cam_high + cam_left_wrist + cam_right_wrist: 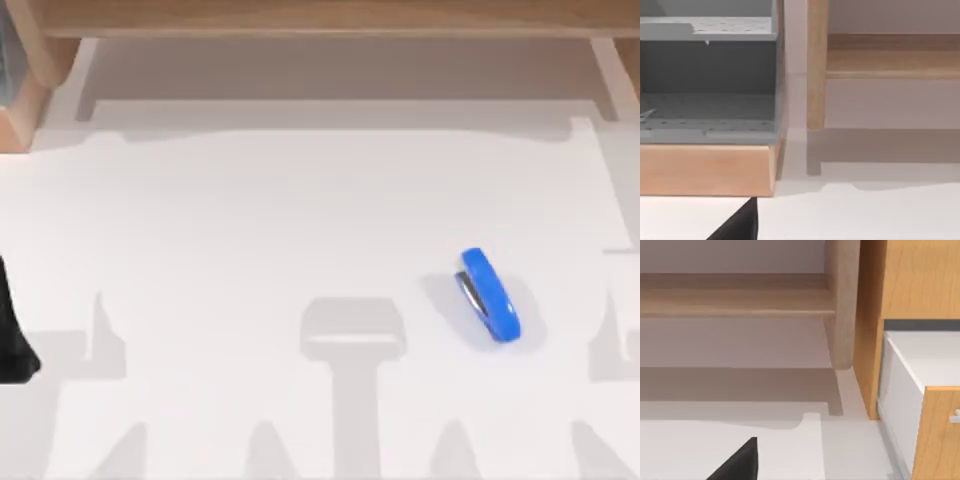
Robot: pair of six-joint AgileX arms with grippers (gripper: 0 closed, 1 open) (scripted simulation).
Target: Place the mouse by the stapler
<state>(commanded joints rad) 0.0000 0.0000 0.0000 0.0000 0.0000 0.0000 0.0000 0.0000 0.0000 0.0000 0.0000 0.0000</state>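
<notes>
Broadly, we start from the white table, with a wooden rail along its far edge. In the left wrist view a grey perforated cabinet sits on a wooden base. In the right wrist view a wooden cabinet holds a white drawer.

On the table's right half lies the stapler, alone, with bare surface on every side. Its long axis runs slantwise, far end toward the table's left and near end toward its right. The silver strip faces the table's left.

At the table's left edge we see a dark part of the left arm, well apart from the stapler. A black wedge of the left gripper looks toward the grey cabinet, and a like wedge of the right gripper looks toward the wooden one. We cannot tell whether either gripper is open or closed.

Where the mouse lies we cannot tell, so no direction from gripper to mouse can be given. We judge the right arm the nearer to the stapler, and a spot just beside its long flank the likely target.
</notes>
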